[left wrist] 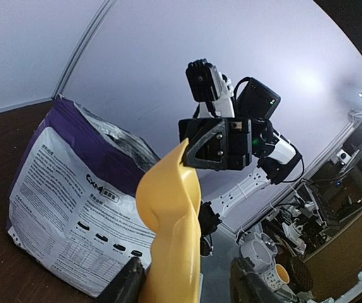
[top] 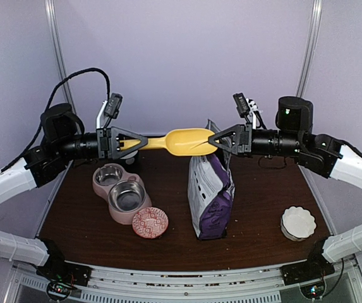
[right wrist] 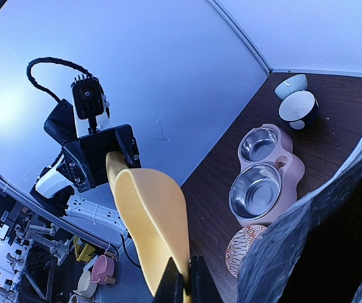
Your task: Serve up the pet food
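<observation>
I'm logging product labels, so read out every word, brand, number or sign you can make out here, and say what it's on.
"CXM", read with some doubt: logo on the white panel of the purple pet food bag, left wrist view.
Small characters beside that logo: too small to read.
Print blocks and icon row on the same panel: too small to read.
Yellow scoop, pink feeder: no text visible.

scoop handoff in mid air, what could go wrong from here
The right gripper pinches only the thin rim of the yellow scoop, so it could twist or slip. The left gripper flanks the handle with a gap; if the right lets go early, the scoop may drop onto the purple bag.
</observation>
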Controlling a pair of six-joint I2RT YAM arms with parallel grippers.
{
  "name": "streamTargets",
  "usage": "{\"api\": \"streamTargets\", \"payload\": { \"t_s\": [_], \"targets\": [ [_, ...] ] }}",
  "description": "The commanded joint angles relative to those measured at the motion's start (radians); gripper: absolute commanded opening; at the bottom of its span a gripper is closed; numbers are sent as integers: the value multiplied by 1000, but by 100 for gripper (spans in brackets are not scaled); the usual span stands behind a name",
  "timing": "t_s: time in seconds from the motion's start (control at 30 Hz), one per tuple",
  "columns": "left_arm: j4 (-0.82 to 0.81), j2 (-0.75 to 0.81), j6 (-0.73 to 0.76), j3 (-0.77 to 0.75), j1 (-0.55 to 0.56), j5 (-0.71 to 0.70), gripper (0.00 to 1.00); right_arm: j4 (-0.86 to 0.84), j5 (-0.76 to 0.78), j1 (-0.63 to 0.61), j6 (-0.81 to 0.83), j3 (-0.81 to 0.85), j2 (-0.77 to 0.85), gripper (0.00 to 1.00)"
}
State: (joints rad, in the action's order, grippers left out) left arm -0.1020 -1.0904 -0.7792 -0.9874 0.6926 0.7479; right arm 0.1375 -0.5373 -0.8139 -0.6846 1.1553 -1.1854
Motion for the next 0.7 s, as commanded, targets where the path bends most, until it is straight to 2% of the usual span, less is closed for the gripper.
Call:
{"api": "streamTargets", "payload": {
  "t_s": [0.0, 0.1, 0.67],
  "targets": [
    [-5, -6, 22, -7, -2, 15, 48, -31, 19, -5, -1, 36, 3, 0],
    [1, -7, 26, -7, -2, 10, 47, -27, 20, -6, 1, 38, 3, 0],
    [33, -29, 42, -24, -1, 1, 23, 8, 26, -5, 24, 45, -6, 0]
  ]
}}
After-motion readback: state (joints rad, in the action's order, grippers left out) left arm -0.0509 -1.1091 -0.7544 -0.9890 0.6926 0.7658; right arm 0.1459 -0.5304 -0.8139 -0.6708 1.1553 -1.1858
